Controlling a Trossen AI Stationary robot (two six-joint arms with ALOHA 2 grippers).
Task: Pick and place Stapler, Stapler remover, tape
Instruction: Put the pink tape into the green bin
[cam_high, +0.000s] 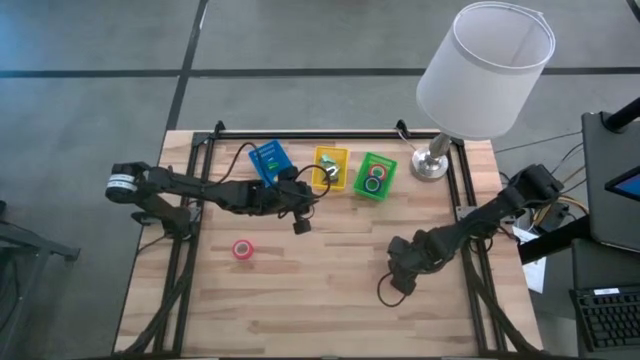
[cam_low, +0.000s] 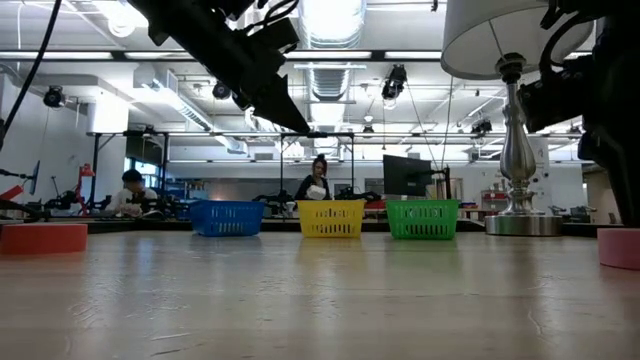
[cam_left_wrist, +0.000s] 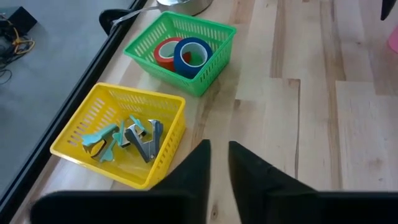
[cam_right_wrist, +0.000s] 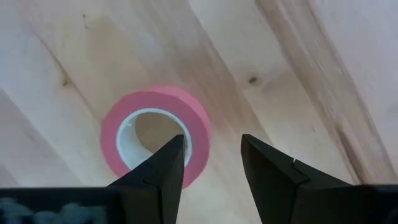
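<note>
A pink tape roll (cam_right_wrist: 155, 134) lies flat on the wood under my right gripper (cam_right_wrist: 211, 152), which is open and points down, with one finger over the roll's hole and the other outside its rim. In the high view this gripper (cam_high: 400, 272) hides that roll. A second pink roll (cam_high: 242, 249) lies flat on the table, left of centre. My left gripper (cam_high: 300, 222) hovers near the yellow bin (cam_left_wrist: 118, 134), empty, with a narrow gap between its fingers (cam_left_wrist: 219, 162). The yellow bin holds staple removers (cam_left_wrist: 124, 138). The green bin (cam_left_wrist: 214, 53) holds a red and a blue tape roll (cam_left_wrist: 183, 55). My right gripper comes at the pink roll from above with its fingers on either side of the ring's wall (cam_right_wrist: 198, 134), on the side nearest the fingers. The roll lies flat on the table. I cannot tell whether the fingers touch it.
The blue bin (cam_high: 268, 160), yellow bin (cam_high: 330, 168) and green bin (cam_high: 375, 175) stand in a row near the far edge. A lamp with a white shade has its base (cam_high: 432, 165) at the far right corner. Black rails run along the table's sides. People sit in the room beyond.
</note>
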